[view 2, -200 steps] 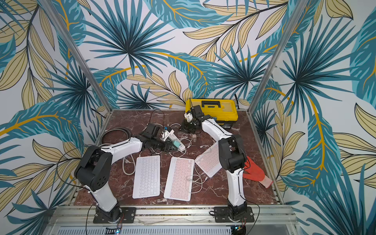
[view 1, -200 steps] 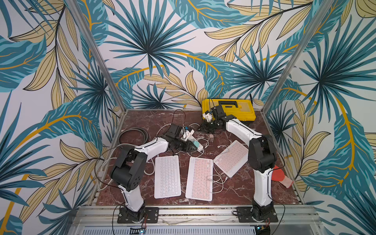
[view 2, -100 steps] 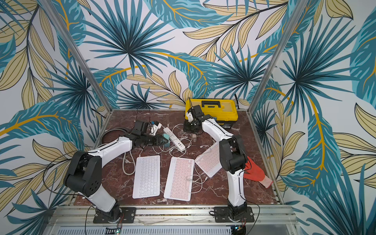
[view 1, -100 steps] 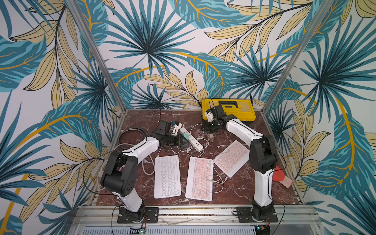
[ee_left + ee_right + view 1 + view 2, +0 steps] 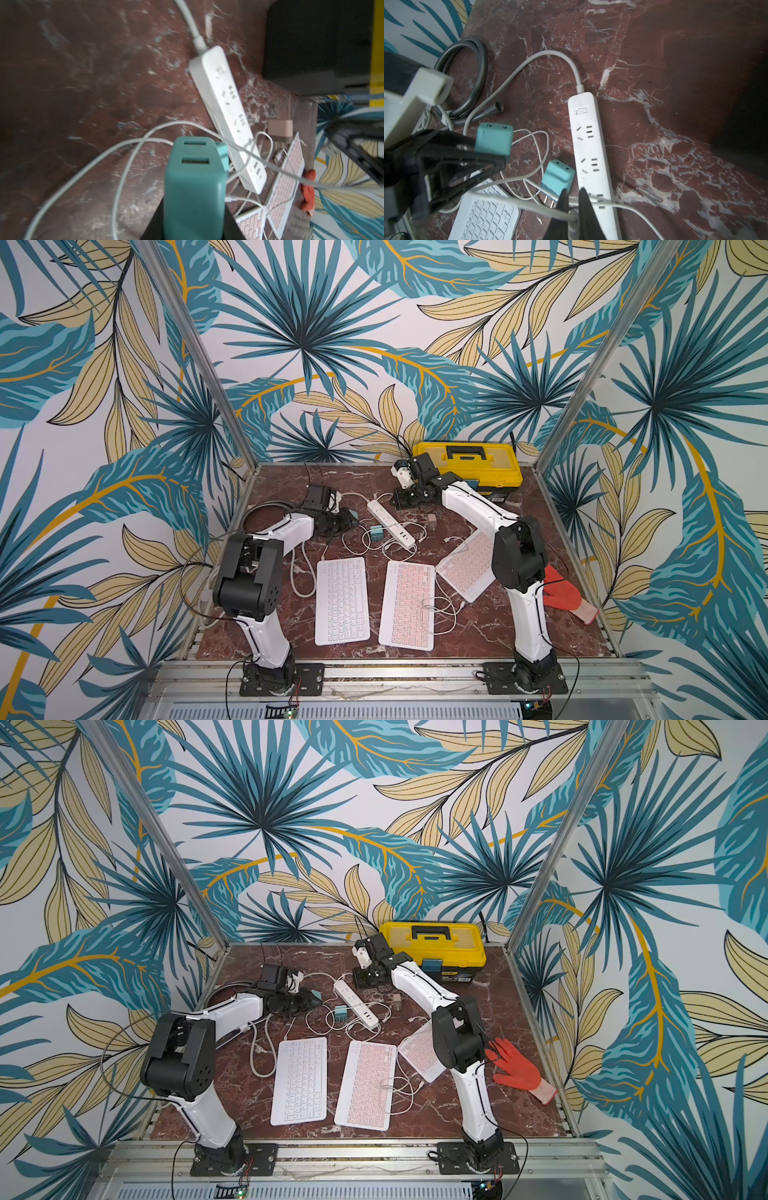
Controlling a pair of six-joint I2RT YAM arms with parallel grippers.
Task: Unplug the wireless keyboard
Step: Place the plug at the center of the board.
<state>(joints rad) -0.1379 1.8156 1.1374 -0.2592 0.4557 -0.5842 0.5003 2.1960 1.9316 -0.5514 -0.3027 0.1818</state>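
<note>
Left gripper (image 5: pixel 347 521) has swung back from the middle of the power strip (image 5: pixel 390 524) to about 10 o'clock, carrying a teal adapter (image 5: pixel 194 187). The right gripper (image 5: pixel 573 193) has turned and shifted a little to the left.

The left gripper is clenched on that adapter, and both of its USB ports show empty in the left wrist view. The right gripper, raised near 12 o'clock, pinches a white cable (image 5: pixel 529 207) between closed fingers.

I judge the pull-apart at the charger end done. The next move calls for setting adapter and cable down, or for freeing the cable's other end if it still sits in a keyboard. Which keyboard it feeds I cannot tell.

Three keyboards lie toward 6 o'clock. A white keyboard (image 5: pixel 341 600) and a pink keyboard (image 5: pixel 408 605) sit side by side, long axes running 12 to 6. A tilted pink keyboard (image 5: pixel 467 568) at 4 o'clock points about 1 o'clock and is partly hidden. The held adapter's long axis runs 9 to 3, with its ports facing 3 o'clock.
</note>
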